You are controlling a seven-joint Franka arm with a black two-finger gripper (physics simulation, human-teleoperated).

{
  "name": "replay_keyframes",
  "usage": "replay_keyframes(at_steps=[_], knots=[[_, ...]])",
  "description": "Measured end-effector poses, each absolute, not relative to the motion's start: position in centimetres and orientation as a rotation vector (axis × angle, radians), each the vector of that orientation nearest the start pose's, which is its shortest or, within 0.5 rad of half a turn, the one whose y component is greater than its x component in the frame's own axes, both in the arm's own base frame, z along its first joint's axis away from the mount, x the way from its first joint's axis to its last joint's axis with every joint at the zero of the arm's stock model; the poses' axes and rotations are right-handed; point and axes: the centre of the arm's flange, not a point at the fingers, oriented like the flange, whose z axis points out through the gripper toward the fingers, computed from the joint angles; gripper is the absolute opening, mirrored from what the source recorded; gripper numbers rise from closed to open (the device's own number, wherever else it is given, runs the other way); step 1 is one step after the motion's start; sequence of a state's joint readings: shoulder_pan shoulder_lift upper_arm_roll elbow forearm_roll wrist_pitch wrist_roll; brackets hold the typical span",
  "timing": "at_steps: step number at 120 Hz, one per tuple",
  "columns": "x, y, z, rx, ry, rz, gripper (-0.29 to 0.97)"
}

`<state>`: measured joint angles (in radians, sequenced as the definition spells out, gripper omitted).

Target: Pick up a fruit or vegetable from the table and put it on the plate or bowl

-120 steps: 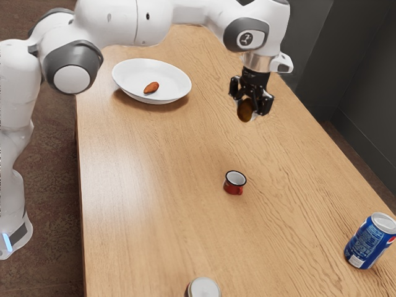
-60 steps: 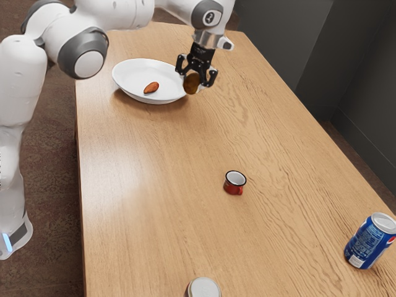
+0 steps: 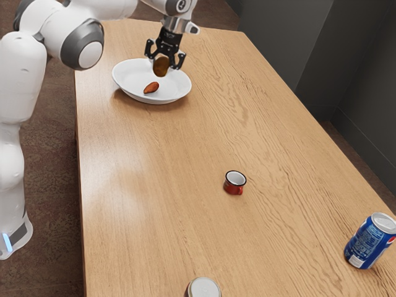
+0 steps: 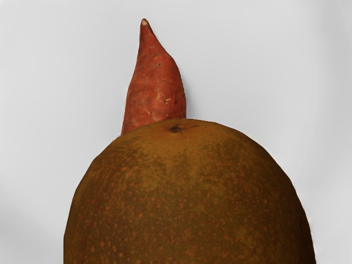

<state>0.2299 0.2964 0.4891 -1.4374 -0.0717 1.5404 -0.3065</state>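
My black gripper (image 3: 162,64) is shut on a brown oval fruit (image 3: 161,65), holding it just above the white bowl (image 3: 133,77) at the table's far end. In the wrist view the brown fruit (image 4: 187,198) hangs close under my hand, over the bowl's white inside (image 4: 66,82). A small orange-red sweet potato (image 3: 151,88) lies in the bowl, a little nearer the exterior view's left than the held fruit. The sweet potato (image 4: 155,82) rests on the white surface just beyond the fruit.
A small red cup (image 3: 234,182) stands mid-table. A blue soda can (image 3: 369,240) sits tilted at the exterior view's right edge, and a grey can top (image 3: 203,288) shows at the near edge. Dark walls flank the table's right side.
My arm has carried the brown fruit from mid-table toward the exterior view's left and far end, so it now hangs over the bowl. The other objects have stayed put.
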Motion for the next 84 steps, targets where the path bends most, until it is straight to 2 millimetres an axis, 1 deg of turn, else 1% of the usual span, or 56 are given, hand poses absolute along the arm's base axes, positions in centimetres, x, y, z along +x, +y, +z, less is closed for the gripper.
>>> replay_keyframes(at_steps=[17, 32, 40, 47, 55, 67, 84], knots=[[49.0, 38.9, 52.5, -2.685, -1.529, 0.257, 0.23], [48.9, 39.2, 52.5, -2.686, -1.524, 0.252, 0.25], [48.9, 39.2, 52.5, -2.691, -1.522, 0.249, 0.35], [48.9, 39.2, 52.5, -2.695, -1.521, 0.247, 0.46], [48.9, 39.3, 52.5, -2.697, -1.520, 0.245, 0.54], [48.9, 39.4, 52.7, -2.698, -1.519, 0.238, 0.61], [48.8, 39.2, 52.9, -2.706, -1.514, 0.243, 0.66]])
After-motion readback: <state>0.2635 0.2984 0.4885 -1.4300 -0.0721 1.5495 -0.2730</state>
